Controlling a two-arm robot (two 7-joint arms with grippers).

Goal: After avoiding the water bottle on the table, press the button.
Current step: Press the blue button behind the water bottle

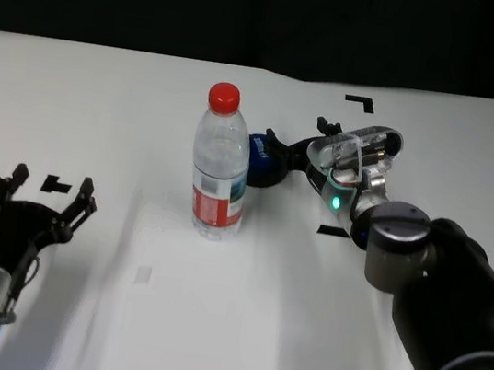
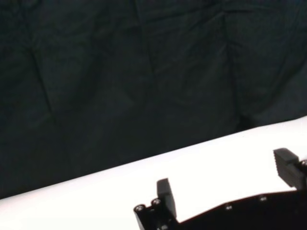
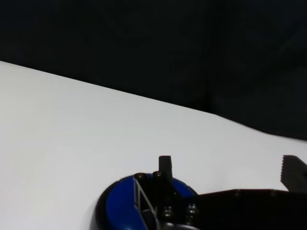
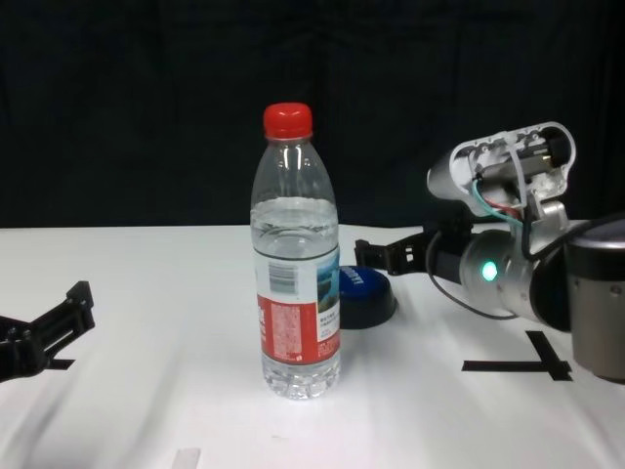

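The table (image 1: pixel 234 332) was a wide white surface with small black tape marks (image 1: pixel 360 100), its far edge meeting a black backdrop and its near corners cut off in the head view. On it, near the middle, the water bottle (image 1: pixel 221 167) stood upright: tall clear plastic, a red screw cap (image 1: pixel 224 97), and a red, white and blue label whose barcode showed in the chest view, though none of its print could be read. Just behind the bottle and a little to the robot's right sat the button (image 1: pixel 266 160), a low blue dome on a dark base; the bottle hid part of it in both the head and chest views, and its white lettering was too small to make out. The right tool (image 1: pixel 297 137) had its fingers spread apart and held nothing, with one finger (image 3: pixel 165 167) lying over the blue top in the right wrist view (whether it touched the dome could not be told). The other finger was cut off at that view's edge. The left tool (image 1: pixel 45 189) rested low over the near left of the table, well apart from the bottle, its fingers spread wide and empty; only its fingertips showed in the left wrist view.
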